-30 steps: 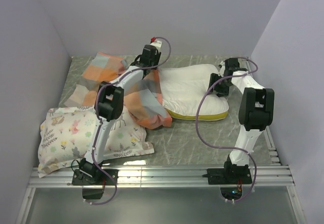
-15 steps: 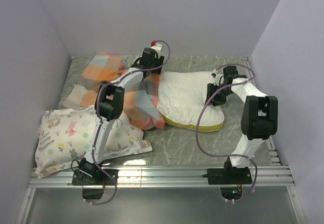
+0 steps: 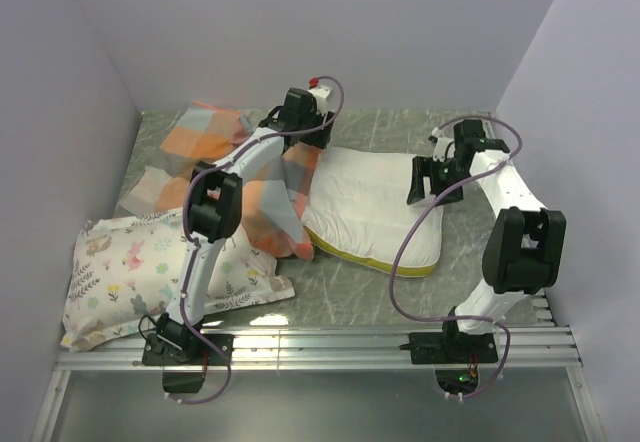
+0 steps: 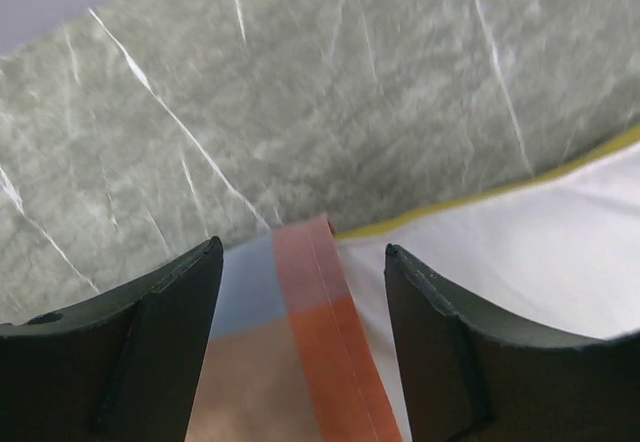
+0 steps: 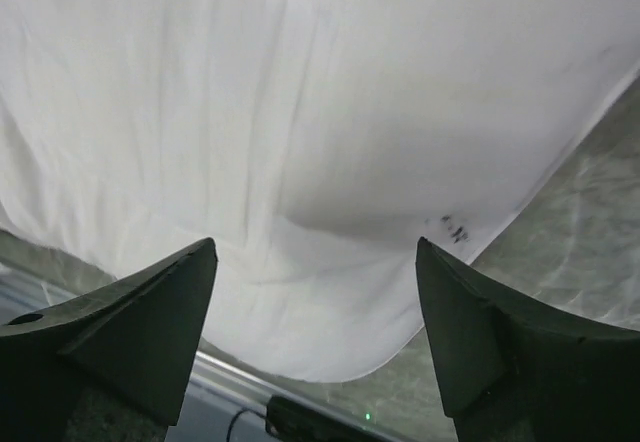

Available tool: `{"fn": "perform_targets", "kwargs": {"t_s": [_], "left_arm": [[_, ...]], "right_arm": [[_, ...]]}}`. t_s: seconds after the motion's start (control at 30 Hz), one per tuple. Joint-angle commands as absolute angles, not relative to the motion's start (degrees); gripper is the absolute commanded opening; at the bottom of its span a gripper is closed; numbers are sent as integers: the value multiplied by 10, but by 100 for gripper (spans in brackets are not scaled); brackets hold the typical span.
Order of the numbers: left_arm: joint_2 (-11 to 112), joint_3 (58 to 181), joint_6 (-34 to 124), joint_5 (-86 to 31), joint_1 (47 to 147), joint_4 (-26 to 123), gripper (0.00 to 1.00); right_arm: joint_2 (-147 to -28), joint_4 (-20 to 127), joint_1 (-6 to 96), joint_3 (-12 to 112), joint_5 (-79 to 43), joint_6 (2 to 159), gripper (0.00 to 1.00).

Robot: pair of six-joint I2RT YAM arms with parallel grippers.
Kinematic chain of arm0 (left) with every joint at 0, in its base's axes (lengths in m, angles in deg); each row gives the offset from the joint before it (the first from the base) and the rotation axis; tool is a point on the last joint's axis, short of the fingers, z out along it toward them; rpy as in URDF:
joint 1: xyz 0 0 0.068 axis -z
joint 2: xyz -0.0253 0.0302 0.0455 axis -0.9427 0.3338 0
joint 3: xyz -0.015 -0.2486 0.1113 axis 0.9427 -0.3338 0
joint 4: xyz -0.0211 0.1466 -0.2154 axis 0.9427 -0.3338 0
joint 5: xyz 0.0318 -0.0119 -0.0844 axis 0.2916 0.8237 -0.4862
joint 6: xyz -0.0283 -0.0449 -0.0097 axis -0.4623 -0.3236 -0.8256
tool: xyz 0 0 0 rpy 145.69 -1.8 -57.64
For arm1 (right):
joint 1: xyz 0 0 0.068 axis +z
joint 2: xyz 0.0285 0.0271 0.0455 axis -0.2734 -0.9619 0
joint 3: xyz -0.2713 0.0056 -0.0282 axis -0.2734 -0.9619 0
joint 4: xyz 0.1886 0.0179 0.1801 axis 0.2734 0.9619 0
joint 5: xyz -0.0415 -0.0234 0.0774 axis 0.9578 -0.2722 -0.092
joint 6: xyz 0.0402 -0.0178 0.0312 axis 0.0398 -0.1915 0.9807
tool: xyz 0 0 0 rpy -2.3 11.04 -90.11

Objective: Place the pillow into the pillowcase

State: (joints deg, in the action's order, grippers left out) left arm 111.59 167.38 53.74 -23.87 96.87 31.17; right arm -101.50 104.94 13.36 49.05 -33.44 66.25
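two pairs of fingers, both spread apart. the left fingers (image 4: pixel 192 287) straddle an upright orange edge of the pillowcase (image 3: pixel 205 132), not clamping it. the right fingers (image 5: pixel 178 287) hang over the pillow (image 3: pixel 370 207), which lies mid-table (image 3: pixel 390 127), its left end touching the pillowcase.

pillow (image 3: pixel 370 202): cream-white, yellow band | pillowcase (image 3: pixel 197 138): orange, peach, grey-blue checks | table (image 3: pixel 390 127): grey-green marbled

White arms (image 3: pixel 197 277) with black joints, lilac cables (image 3: pixel 392 280).
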Motion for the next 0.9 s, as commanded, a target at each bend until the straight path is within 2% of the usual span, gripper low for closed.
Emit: {"fn": "perform_targets", "kwargs": {"t_s": [0.0, 0.17, 0.3, 0.47, 0.7, 0.87], "left_arm": [[1103, 1710, 575, -246, 977, 263, 72], [1133, 1740, 584, -193, 983, 236, 68], [1144, 1731, 591, -121, 984, 260, 58], [1163, 1747, 602, -115, 984, 273, 51], [1128, 1706, 568, -153, 984, 318, 68], [1110, 1708, 544, -201, 986, 331, 70]], "right_arm": [[-1025, 1015, 131, 530, -311, 727, 88], [-1097, 979, 131, 528, -296, 765, 88], [-1151, 954, 130, 524, -279, 779, 88], [-1176, 947, 130, 511, -280, 773, 80], [-1165, 947, 128, 504, -293, 766, 75], [-1162, 948, 129, 499, -299, 763, 75]]}}
